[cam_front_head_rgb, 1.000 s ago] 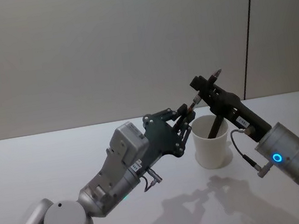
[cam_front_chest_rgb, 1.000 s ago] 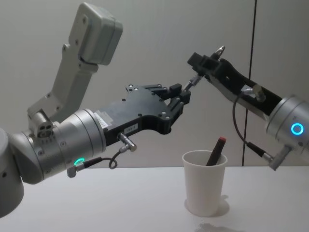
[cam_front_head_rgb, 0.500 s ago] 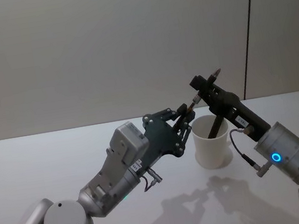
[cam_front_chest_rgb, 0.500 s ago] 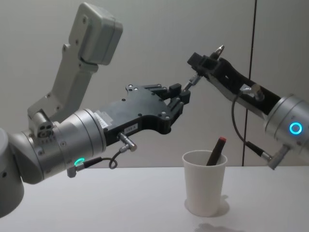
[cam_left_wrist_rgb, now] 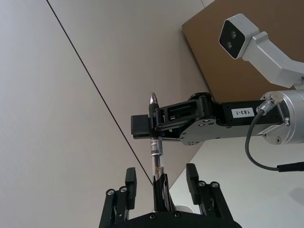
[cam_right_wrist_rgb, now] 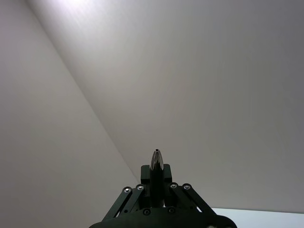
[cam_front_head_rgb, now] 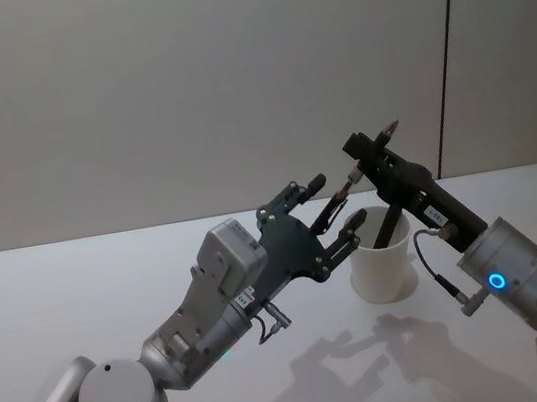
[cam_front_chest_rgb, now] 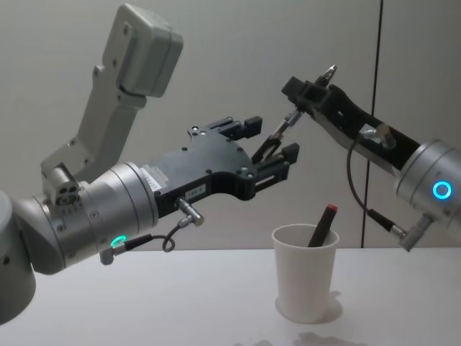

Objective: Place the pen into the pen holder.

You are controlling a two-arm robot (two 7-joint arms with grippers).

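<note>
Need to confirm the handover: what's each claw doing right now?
Left claw: open, fingers spread around the pen.
Right claw: shut on the pen, above the pen holder.

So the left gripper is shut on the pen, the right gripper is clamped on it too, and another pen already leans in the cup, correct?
Not quite. The left gripper is open, its fingers spread on either side of the pen, as the chest view shows. The right gripper is clamped on that pen, and another pen does lean in the cup.
</note>
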